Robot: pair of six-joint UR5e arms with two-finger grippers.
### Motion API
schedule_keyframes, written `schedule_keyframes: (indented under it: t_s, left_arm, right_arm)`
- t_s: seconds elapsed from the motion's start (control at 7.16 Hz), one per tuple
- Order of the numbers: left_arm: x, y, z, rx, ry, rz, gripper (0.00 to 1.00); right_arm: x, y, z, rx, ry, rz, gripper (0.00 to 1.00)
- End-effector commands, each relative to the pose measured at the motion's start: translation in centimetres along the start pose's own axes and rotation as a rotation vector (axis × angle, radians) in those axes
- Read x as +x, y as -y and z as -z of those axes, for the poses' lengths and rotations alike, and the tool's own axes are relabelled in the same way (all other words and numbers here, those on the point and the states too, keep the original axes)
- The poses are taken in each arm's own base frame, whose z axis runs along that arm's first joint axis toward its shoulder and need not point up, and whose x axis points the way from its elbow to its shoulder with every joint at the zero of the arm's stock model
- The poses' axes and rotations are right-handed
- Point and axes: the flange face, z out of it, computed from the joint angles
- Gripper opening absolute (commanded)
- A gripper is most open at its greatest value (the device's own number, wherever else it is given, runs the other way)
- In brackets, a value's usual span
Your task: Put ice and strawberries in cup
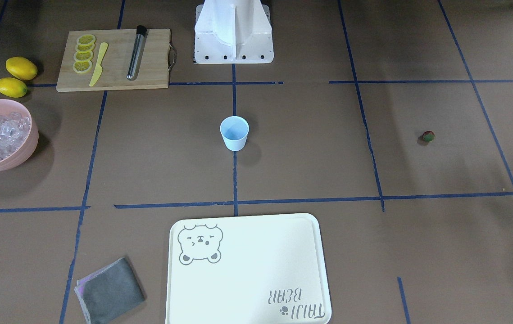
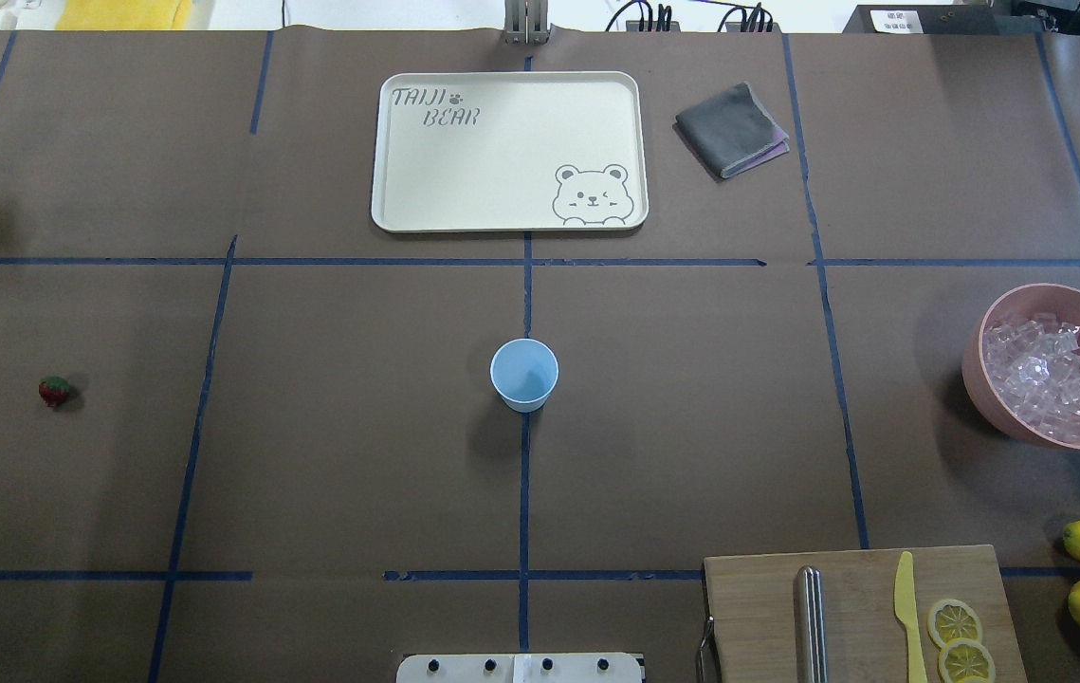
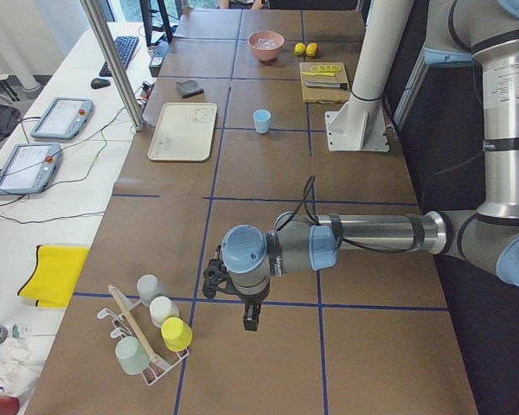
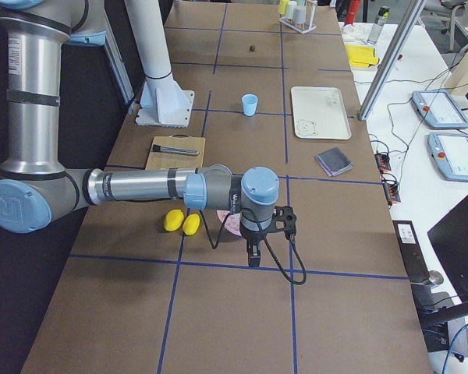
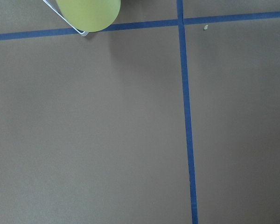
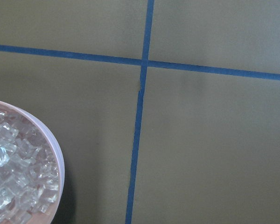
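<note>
Right wrist-mounted view: finds ice point(image 6: 14, 172) in pink bowl point(image 6: 56, 158), just beside fingers of right gripper point(image 4: 252, 255); shows neither cup nor strawberries. Cannot tell finger spread on either.

The desk point(image 2: 359, 455) is covered in matt brown paper, lined with blue tape point(image 2: 524, 493). The cup point(image 2: 524, 374) is smooth pale-blue plastic. The ice point(image 2: 1047, 379) looks clear and glassy in a smooth pink bowl point(image 1: 22, 155). The cutting board point(image 1: 152, 58) is pale grained wood and carries a brushed metal rod point(image 1: 134, 56). The tray point(image 2: 502, 161) is matt cream plastic, and the cloth point(image 2: 731, 128) is soft grey fabric.
</note>
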Motion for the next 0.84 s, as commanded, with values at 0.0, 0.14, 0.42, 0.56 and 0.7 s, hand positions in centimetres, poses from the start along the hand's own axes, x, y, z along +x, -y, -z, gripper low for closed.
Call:
schedule_keyframes:
  t_s: [0.0,0.14,0.42,0.56,0.7]
  left_arm:
    - [0.0,0.1,0.0,0.001,-0.003,0.007,1.00]
    - [0.1,0.2,0.1,0.008,-0.003,0.001,1.00]
    - [0.4,0.2,0.3,0.013,-0.001,-0.005,1.00]
    - [0.5,0.2,0.5,0.017,-0.001,-0.009,1.00]
    - [0.5,0.1,0.6,0.017,-0.001,-0.009,1.00]
  right_arm:
    - [0.1,0.1,-0.1,-0.001,0.000,0.005,1.00]
    - [-0.1,0.3,0.2,0.005,-0.002,0.008,1.00]
    - [-1.6,1.8,1.9,0.042,-0.002,-0.002,1.00]
    - [-3.5,2.3,3.3,0.069,0.004,-0.048,1.00]
    - [-6.4,2.8,3.0,0.063,0.008,0.002,1.00]
